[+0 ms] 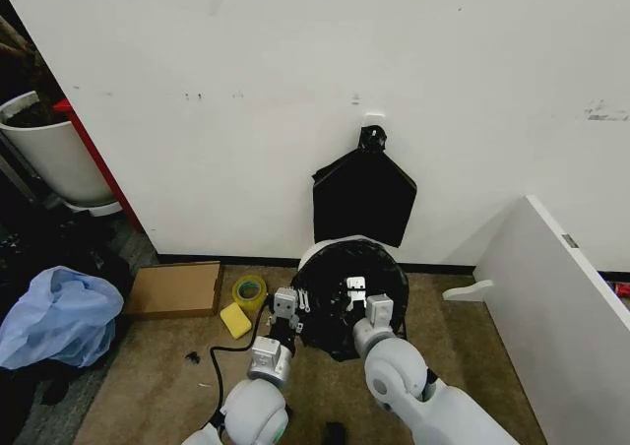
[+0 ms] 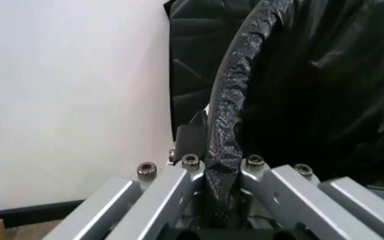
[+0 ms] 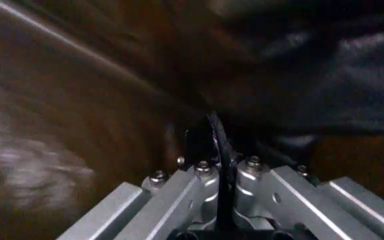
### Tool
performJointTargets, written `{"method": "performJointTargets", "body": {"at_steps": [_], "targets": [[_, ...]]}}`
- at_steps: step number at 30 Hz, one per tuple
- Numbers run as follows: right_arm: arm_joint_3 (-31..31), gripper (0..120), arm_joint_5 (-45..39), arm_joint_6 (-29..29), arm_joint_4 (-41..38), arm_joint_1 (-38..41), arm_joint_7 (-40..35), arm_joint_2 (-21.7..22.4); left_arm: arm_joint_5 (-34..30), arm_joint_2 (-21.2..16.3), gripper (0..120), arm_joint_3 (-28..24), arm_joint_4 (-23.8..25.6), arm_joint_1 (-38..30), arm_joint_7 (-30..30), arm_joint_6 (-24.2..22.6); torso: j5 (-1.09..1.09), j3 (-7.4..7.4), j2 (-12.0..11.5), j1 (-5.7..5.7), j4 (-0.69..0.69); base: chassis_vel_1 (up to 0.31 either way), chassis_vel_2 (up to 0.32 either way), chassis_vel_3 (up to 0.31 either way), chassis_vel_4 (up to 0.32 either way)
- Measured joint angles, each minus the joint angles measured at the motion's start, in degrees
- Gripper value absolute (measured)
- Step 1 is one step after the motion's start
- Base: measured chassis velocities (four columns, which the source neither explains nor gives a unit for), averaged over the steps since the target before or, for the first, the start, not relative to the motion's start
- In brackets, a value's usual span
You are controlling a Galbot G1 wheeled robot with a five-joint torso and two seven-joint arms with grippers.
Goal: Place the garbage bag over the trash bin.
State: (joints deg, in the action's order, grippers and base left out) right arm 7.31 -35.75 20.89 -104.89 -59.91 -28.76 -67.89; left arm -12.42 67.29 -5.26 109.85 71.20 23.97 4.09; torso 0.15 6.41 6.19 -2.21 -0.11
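Bin [image 1: 330, 247]: round, cream-white, lower centre of the head view, standing on the brown floor [image 1: 157, 366] against the white wall [image 1: 295, 91]. Only a sliver of pale rim shows at its far edge.

Bag [image 1: 366, 302]: glossy black, wrinkled, draped over the bin's mouth and down its sides, lining the dark interior.

Left gripper [image 1: 286, 314]: at the bin's left edge. In the left wrist view the gripper [image 2: 220, 167] has its fingers closed tight on a twisted rope of bag [image 2: 229, 100] film that runs up and away from the jaws.

Right gripper [image 1: 356, 295]: over the bin's opening, right of centre. In the right wrist view the gripper [image 3: 220, 167] has its fingers pinched together on a thin black edge of bag [image 3: 299, 90]; surroundings there are blurred.

Black bundle [image 1: 362, 197]: flat, matte, hanging on the wall from a small hook, just above the bin.

Tape roll [image 1: 249, 290]: yellow, on the floor left of the bin, with a yellow sponge [image 1: 235, 320] just beside it.

Cardboard [image 1: 175, 288]: flat piece, left of the tape.

Blue bag [image 1: 59, 315]: pale, crumpled, lower left.

Tub [image 1: 51, 150]: large, white, upper left.

White panel [image 1: 566, 307]: right side of the frame.
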Motion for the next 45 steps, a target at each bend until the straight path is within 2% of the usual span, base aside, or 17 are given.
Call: {"method": "performJointTargets", "body": {"at_steps": [10, 17, 23, 32, 45], "targets": [[-0.7, 0, 0.8, -1.2, 1.7, 0.1, 0.6, -0.5, 0.0, 0.0, 1, -0.3, 0.0, 0.3, -0.4, 0.6, 0.00, 0.00, 0.0, 0.00, 0.00, 0.000, 0.000, 0.000, 0.000], [-1.3, 0, -1.3, -4.3, 1.9, 0.2, 4.2, -1.2, -0.8, -0.2, 1, -0.8, 0.3, 0.1, -0.9, 1.0, 0.00, 0.00, 0.0, 0.00, 0.00, 0.000, 0.000, 0.000, 0.000], [-1.7, 0, 2.2, 0.1, 1.4, -0.8, 0.9, -0.6, -1.0, -0.3, 1, -0.4, -0.1, 0.1, -0.8, 1.0, 0.00, 0.00, 0.0, 0.00, 0.00, 0.000, 0.000, 0.000, 0.000], [-1.9, 0, 5.7, 1.7, -0.9, -1.9, 0.9, 0.4, -0.5, 0.1, 1, 0.4, -1.0, -0.3, -1.2, 1.6, 0.00, -0.01, 0.0, 0.00, 0.00, 0.000, 0.000, 0.000, 0.000], [-0.6, 0, 7.4, 2.0, 4.8, 0.3, 0.8, -0.9, -0.3, -0.8, 1, -0.5, 1.0, 1.1, -2.3, 2.2, 0.00, -0.01, 0.0, 0.00, 0.00, 0.000, 0.000, 0.000, 0.000]]}}
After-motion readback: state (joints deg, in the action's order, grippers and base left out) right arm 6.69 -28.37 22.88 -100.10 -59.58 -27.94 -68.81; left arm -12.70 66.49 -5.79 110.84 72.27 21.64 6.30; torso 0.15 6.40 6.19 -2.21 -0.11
